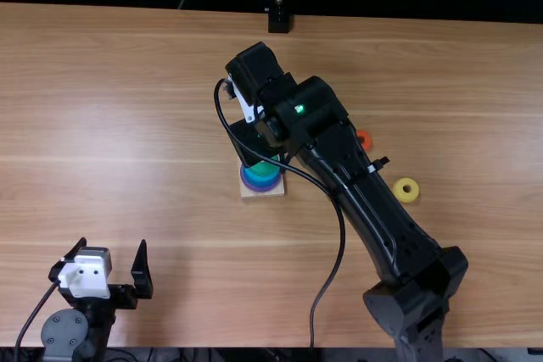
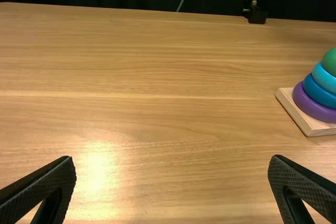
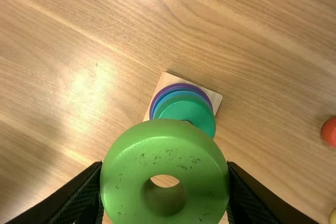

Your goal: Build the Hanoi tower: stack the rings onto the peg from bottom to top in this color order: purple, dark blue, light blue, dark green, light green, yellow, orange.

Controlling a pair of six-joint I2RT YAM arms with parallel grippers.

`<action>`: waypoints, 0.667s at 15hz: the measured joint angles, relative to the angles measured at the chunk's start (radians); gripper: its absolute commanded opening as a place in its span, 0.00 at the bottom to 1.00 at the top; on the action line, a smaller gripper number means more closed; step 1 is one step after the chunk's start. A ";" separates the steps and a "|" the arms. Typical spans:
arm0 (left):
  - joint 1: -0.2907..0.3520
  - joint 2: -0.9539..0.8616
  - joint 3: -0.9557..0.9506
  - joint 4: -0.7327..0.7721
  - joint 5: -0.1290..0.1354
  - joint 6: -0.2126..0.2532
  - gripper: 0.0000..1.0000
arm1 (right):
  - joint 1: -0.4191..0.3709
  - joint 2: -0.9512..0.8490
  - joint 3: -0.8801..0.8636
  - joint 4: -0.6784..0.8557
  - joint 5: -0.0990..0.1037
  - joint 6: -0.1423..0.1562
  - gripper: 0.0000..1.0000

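In the top view my right gripper (image 1: 251,142) is over the peg's wooden base (image 1: 263,193), its fingertips hidden. From the right wrist view, my right gripper (image 3: 164,182) is shut on the light green ring (image 3: 163,148), held above and partly over the stack. The left wrist view has the purple ring (image 2: 310,104), dark blue ring (image 2: 317,93), light blue ring (image 2: 322,79) and dark green ring (image 2: 330,62) stacked upward. Yellow ring (image 1: 405,198) and orange ring (image 1: 364,139) lie on the table. My left gripper (image 1: 113,247) stands open at near left; so does left gripper (image 2: 173,161).
The right arm stretches diagonally across the table (image 1: 153,125), passing close to the loose orange and yellow rings, with a cable looping beside it. A black stand (image 1: 278,19) is at the far edge.
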 measured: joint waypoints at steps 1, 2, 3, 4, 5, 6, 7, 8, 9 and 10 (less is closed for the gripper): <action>0.000 0.000 0.000 0.000 0.000 0.000 1.00 | 0.000 0.000 0.000 -0.001 0.001 -0.002 0.00; 0.000 0.000 0.000 0.000 0.000 0.000 1.00 | 0.000 0.000 0.000 -0.002 0.000 -0.002 0.00; 0.000 0.000 0.000 0.000 0.000 0.000 1.00 | 0.000 0.000 0.000 -0.003 0.001 -0.003 0.00; 0.000 0.000 0.000 0.000 0.000 0.001 1.00 | -0.002 0.000 0.000 -0.002 0.000 -0.003 0.00; 0.000 0.000 0.000 0.000 0.000 0.000 1.00 | -0.008 0.000 0.000 -0.003 0.000 -0.004 0.00; 0.000 0.000 0.000 0.000 0.000 0.000 1.00 | -0.019 0.000 0.000 -0.003 0.000 -0.006 0.00; 0.000 0.000 0.000 0.000 0.000 0.000 1.00 | -0.031 0.000 0.000 -0.003 0.000 -0.012 0.00; 0.000 0.000 0.000 0.000 0.000 0.000 1.00 | -0.040 0.000 0.000 -0.003 0.000 -0.018 0.00; 0.000 0.000 0.000 0.000 0.000 0.000 1.00 | -0.041 0.000 0.000 -0.003 0.000 -0.021 0.00; 0.000 0.000 0.000 0.000 0.000 0.001 1.00 | -0.041 0.000 0.000 -0.003 0.000 -0.023 0.00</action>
